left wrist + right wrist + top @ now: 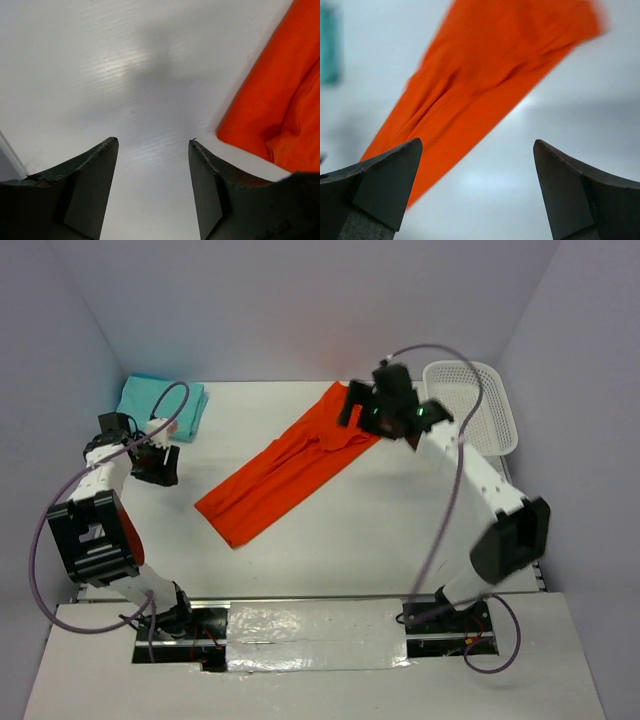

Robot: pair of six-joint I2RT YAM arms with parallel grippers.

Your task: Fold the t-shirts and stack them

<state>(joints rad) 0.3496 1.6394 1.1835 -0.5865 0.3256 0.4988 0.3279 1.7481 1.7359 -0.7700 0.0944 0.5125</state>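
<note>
Spotter: Shirt status: orange t-shirt (285, 475) is a long narrow strip lying diag across mid-table, well apart from the teal pile (160, 405) in the far-left corner. Not stacked yet.

Op: Grippers?

Spotter: Right gripper (477, 150) hangs above the strip's far end, fingers spread wide, nothing btwn them. Left gripper (152, 145) sits low over bare table (125, 75) near the strip's other end, fingers apart, also empty.

Op: What bites?

Spotter: Wrinkles run along the strip's middle. If you pinch only the top layer, the fold prob. peels open on the lift. If you lift w/ one arm, the free end drags & skews. Your right arm is also close to the basket (480, 410); a wide swing could knock it.
</note>
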